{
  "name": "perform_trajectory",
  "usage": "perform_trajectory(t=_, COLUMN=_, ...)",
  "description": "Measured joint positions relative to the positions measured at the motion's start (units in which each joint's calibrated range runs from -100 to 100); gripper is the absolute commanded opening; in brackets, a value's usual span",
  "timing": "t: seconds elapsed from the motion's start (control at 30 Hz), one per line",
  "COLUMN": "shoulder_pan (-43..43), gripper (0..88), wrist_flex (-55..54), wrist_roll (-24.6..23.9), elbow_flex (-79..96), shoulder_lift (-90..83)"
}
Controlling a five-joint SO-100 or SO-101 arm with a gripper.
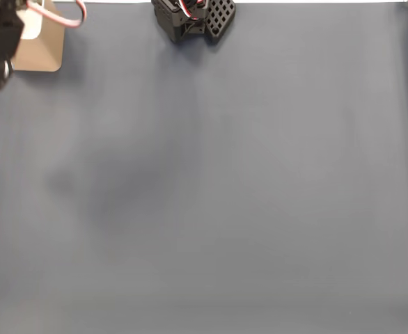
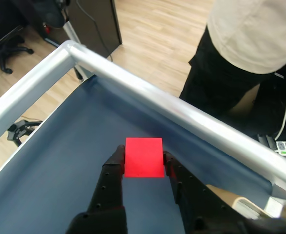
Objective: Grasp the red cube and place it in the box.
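Red cube [image 2: 143, 157] clamped between black fingers [image 2: 111, 178] of gripper [image 2: 143, 161], held above blue bench [image 2: 60, 165] near its metal corner rail [image 2: 148, 92]. Box [image 1: 40, 45] just beside arm in fixed view. Person [image 2: 250, 53] stands beyond rail.

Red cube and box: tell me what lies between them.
In the wrist view, one black gripper finger sits between the red cube and the box, over blue mat.

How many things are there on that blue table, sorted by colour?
Red: 1, the small matte red cube, held in the black pincer.
Tan: 1, the open-topped cardboard-coloured box.
Total: 2.
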Motion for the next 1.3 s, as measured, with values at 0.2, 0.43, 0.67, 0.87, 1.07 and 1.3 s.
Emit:
perform_trajectory(t=0.2, shoulder_pan=4.97, gripper=2.0, wrist_flex=1.67, wrist_roll=-0.1, elbow_flex=4.25, shoulder_lift=-6.25)
perform_trajectory(t=0.43, shoulder_pan=10.39, gripper=2.0, wrist_flex=1.75, wrist_roll=-0.15, elbow_flex=13.11, shoulder_lift=-15.54)
perform_trajectory(t=0.67, shoulder_pan=14.76, gripper=2.0, wrist_flex=1.75, wrist_roll=-0.15, elbow_flex=20.89, shoulder_lift=-24.4)
perform_trajectory(t=0.87, shoulder_pan=18.55, gripper=2.0, wrist_flex=1.59, wrist_roll=-0.15, elbow_flex=26.31, shoulder_lift=-29.35)
perform_trajectory(t=1.07, shoulder_pan=20.99, gripper=2.1, wrist_flex=0.72, wrist_roll=-0.2, elbow_flex=32.19, shoulder_lift=-34.91)
perform_trajectory(t=1.3, shoulder_pan=22.63, gripper=2.3, wrist_flex=-0.88, wrist_roll=-0.98, elbow_flex=39.42, shoulder_lift=-41.34)
